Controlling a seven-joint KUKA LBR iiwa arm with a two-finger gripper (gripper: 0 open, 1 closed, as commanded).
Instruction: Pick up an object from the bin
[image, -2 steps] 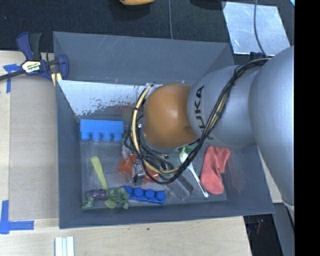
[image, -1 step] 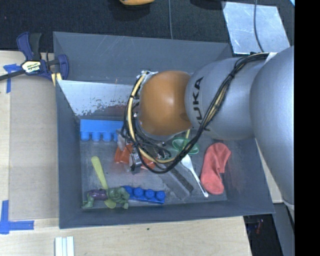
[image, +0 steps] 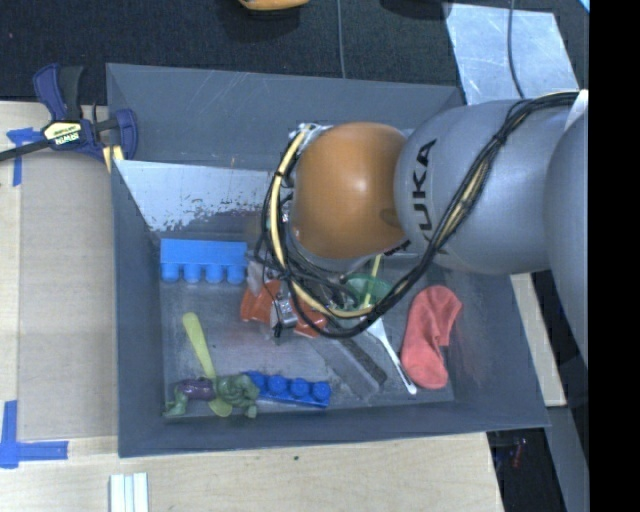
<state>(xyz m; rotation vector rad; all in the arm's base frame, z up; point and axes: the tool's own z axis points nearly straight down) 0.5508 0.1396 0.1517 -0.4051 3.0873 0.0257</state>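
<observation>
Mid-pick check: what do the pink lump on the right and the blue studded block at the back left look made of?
Pink lump: probably soft cloth or foam, matt, limp and folded in outline. Blue studded block: likely hard moulded plastic, smooth, with straight edges and even studs.

We see the robot's orange-red gripper fingers over the floor of the bin (image: 130, 330), near its middle and just below a light-blue studded block (image: 203, 262). Their visible part looks flat and angular. The rest is hidden, so we cannot tell their full shape.
</observation>
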